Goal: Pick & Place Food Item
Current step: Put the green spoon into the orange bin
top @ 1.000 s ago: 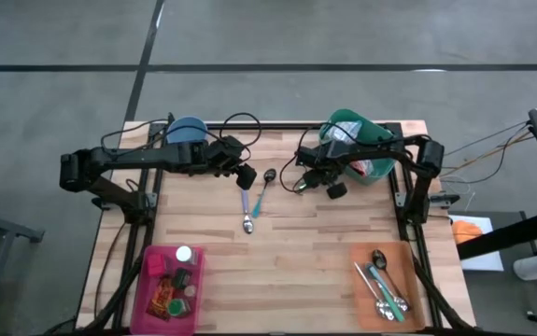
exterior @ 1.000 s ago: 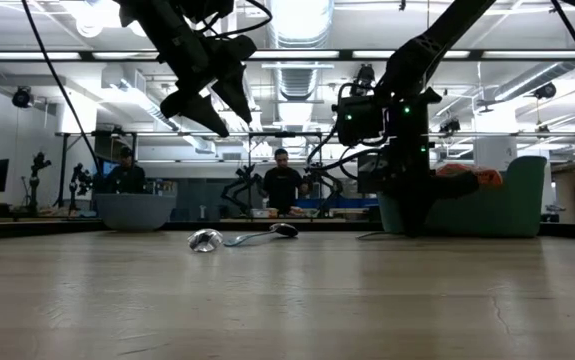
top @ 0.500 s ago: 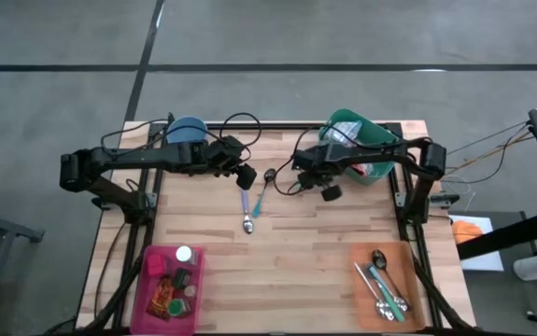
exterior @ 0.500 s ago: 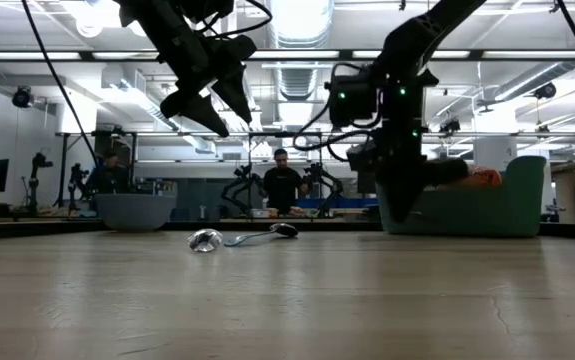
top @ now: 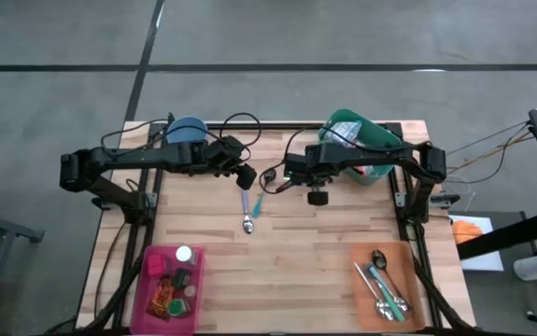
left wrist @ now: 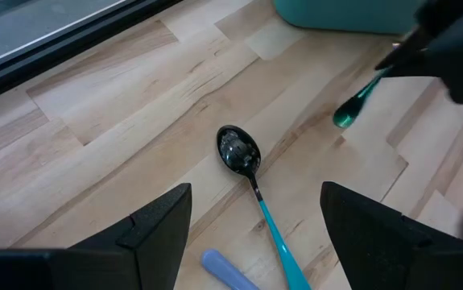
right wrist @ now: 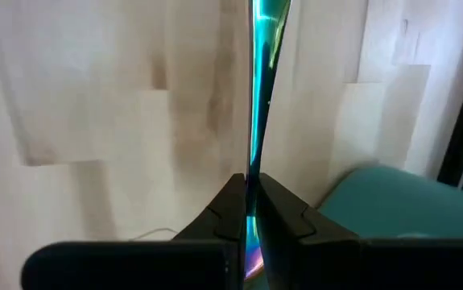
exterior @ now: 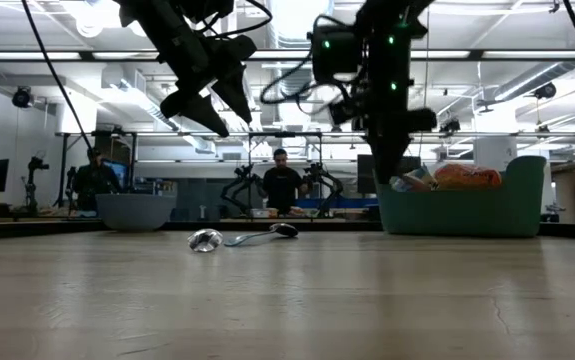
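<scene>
Right gripper (right wrist: 251, 213) is pinched tight on a thin teal utensil (right wrist: 257, 105), carried above the table's middle, at eight o'clock from the green bin (top: 361, 140). Left gripper (top: 246, 175) hangs with fingers spread and empty over two spoons (top: 254, 201) lying near twelve o'clock. Pickup looks done; placing remains, likely toward the orange tray (top: 416, 299) at five o'clock. Bare wood lies between, though the arms sit close together.
</scene>
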### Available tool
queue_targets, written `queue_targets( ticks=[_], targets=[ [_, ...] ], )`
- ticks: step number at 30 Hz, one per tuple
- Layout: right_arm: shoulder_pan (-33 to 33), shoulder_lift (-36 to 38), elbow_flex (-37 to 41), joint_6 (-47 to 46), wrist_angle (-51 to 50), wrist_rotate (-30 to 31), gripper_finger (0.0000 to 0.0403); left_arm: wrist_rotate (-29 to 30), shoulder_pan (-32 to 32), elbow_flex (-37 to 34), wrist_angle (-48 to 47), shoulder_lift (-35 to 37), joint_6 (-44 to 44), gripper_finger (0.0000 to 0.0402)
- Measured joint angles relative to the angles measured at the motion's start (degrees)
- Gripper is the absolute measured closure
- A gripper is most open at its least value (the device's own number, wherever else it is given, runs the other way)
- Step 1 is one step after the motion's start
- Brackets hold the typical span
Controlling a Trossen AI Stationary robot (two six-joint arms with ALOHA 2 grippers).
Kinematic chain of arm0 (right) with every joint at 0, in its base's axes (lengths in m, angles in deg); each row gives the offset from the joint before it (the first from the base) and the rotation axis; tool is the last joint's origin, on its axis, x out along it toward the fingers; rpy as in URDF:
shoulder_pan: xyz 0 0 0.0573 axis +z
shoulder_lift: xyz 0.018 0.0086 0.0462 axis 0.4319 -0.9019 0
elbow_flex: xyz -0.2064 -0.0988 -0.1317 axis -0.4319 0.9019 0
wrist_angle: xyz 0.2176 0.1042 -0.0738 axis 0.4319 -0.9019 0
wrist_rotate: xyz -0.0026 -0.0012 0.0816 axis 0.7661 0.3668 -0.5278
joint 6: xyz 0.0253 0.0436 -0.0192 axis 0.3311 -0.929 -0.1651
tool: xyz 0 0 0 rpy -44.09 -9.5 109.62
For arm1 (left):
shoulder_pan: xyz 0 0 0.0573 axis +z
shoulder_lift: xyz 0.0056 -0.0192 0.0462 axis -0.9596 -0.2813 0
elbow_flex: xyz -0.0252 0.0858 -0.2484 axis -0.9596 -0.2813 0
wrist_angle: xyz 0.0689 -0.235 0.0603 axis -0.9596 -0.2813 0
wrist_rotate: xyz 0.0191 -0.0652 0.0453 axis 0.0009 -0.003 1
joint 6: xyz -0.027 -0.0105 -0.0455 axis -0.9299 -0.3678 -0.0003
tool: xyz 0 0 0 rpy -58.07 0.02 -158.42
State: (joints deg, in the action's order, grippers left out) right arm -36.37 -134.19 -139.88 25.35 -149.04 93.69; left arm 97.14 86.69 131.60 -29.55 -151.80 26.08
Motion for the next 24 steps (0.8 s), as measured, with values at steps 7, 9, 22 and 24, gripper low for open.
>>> queue_targets(
  ticks=[7, 9, 22, 24],
  targets=[
    [4.3, 0.1, -4.9, -8.7, -5.7, -2.0, 0.0388, 0.0, 0.0, 0.0, 0.0, 0.0, 0.0, 0.0122],
    [6.0, 0.7, -5.4, -10.5, -7.2, -2.3, 0.0388, 0.0, 0.0, 0.0, 0.0, 0.0, 0.0, 0.0122],
    [22.2, 12.8, -3.9, -38.1, -8.7, -2.8, 0.0388, 0.0, 0.0, 0.0, 0.0, 0.0, 0.0, 0.0122],
    [25.2, 14.5, -3.9, -44.1, -8.8, -1.6, 0.0388, 0.0, 0.0, 0.0, 0.0, 0.0, 0.0, 0.0122]
  ],
)
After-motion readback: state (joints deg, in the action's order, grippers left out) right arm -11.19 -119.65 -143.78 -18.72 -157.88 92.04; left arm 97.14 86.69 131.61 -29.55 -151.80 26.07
